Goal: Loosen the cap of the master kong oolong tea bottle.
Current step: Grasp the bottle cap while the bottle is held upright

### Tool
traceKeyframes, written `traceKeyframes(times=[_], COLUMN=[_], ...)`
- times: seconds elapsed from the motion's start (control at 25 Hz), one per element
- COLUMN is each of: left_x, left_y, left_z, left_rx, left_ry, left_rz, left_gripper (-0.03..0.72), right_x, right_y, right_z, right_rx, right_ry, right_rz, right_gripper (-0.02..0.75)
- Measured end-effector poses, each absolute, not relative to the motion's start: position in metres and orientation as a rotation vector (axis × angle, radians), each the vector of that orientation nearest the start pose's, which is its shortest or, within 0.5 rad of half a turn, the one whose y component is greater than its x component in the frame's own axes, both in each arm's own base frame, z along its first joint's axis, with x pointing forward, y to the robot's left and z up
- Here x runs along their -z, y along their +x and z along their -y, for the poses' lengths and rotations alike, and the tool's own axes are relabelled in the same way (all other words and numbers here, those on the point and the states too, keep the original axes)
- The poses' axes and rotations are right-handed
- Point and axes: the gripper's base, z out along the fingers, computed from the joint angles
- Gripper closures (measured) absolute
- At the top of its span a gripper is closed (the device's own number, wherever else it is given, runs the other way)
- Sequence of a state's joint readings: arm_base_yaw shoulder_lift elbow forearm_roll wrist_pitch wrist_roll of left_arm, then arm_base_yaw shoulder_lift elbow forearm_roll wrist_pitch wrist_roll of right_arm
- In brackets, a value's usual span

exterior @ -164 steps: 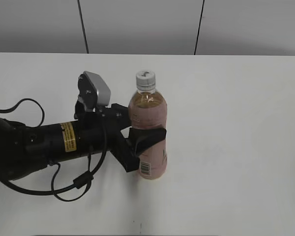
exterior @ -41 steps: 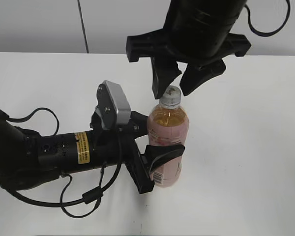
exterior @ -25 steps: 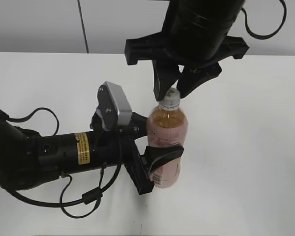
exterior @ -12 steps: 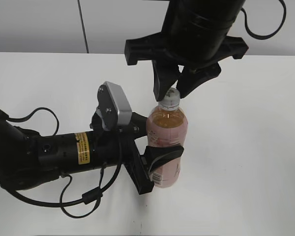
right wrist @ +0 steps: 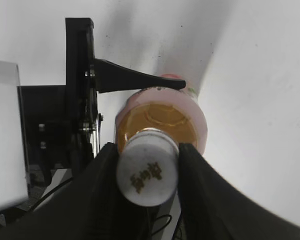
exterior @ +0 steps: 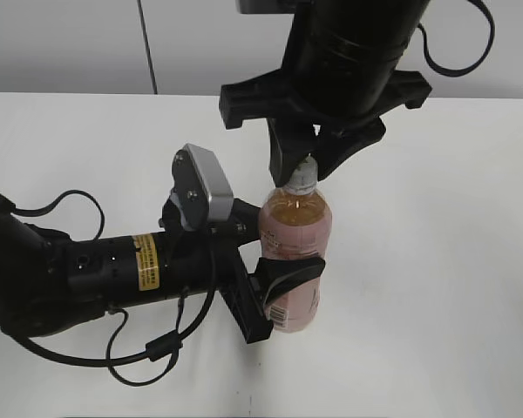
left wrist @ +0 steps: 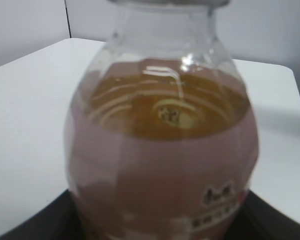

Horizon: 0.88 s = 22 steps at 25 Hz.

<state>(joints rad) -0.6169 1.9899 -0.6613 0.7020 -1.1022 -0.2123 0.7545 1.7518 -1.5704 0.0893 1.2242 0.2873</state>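
The master kong oolong tea bottle point(exterior: 296, 228) stands upright on the white table, amber tea above its pink label. My left gripper point(exterior: 284, 275) is shut on the bottle's body from the left; in the left wrist view the bottle point(left wrist: 162, 150) fills the frame between dark fingers point(left wrist: 20, 231). My right gripper point(exterior: 303, 167) comes down from above and is shut on the white cap point(exterior: 304, 174), which is mostly hidden by the fingers. In the right wrist view the cap point(right wrist: 147, 175) sits between both black fingers point(right wrist: 102, 195), which touch its sides.
The white table point(exterior: 436, 261) extends to the right and in front of the bottle. The left arm's black body and looping cables point(exterior: 157, 348) are held above the table at the left. A grey panelled wall point(exterior: 70, 43) stands behind.
My right gripper has come down over the cap and its fingers have closed on it. The left gripper keeps hold of the bottle, which has stayed in place over the last second.
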Motion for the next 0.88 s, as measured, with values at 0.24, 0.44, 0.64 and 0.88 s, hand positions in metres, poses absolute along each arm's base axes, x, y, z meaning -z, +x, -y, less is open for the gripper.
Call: traceKeyframes(times=[0.24, 0.44, 0.64, 0.88], left_x=[-0.1161, -0.1162, -0.1163, -0.1163], left_y=[0.2342, 0.2345, 0.2347, 0.2348], left_z=[0.2301, 0.2302, 0.2303, 0.2303], left_rx=[0.881, 0.880, 0.879, 0.877], left_ry=[1.091, 1.090, 1.090, 1.091], left_rz=[-1.518, -1.519, -1.519, -1.518], left_gripper=[0.288, 0.288, 0.288, 0.292], right_x=[-0.3043, -0.3043, -0.3042, -0.3041], right_y=[0.2602, 0.2619, 0.2621, 0.2619], right_z=[-0.2538, -0.2524, -0.2522, -0.2520], right_rx=[-0.238, -0.136, -0.052, 0.017], right_ry=[-1.090, -1.589, -2.012, -2.357], right_rz=[-2.711, -2.416, -2.063, -1.660], right_gripper=[0.457, 0.460, 0.460, 0.460])
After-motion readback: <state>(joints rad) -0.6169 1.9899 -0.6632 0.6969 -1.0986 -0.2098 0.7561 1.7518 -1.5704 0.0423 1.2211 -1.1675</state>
